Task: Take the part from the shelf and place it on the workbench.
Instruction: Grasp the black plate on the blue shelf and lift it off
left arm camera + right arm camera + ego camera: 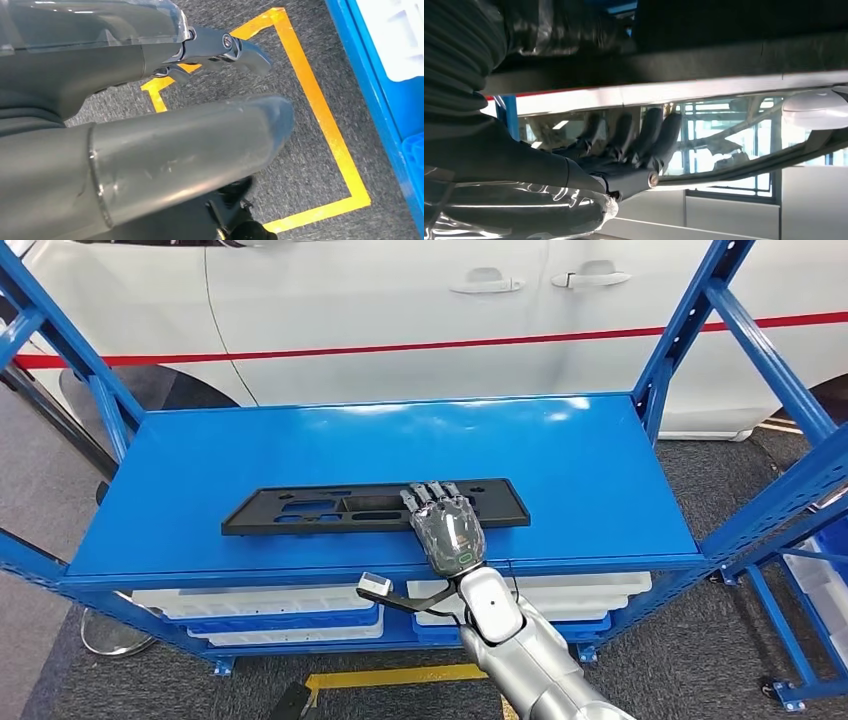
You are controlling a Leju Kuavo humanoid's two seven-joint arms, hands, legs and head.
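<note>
Now the right robot hand (447, 527) is tilted up, fingers extended, at the near edge of the long black plastic part (330, 510) atop the blue metal shelf (560, 450); left robot hand (215, 50) hangs empty.

So there's a white car (400, 310) parked right behind, red stripe (420, 345) running along its side, two door handles (540, 280) up top. Down low, white trays (260, 602) sit stacked in blue bins (290, 623). Floor is dark grey carpet (700, 670) with yellow tape (320, 110) marking out a box.
</note>
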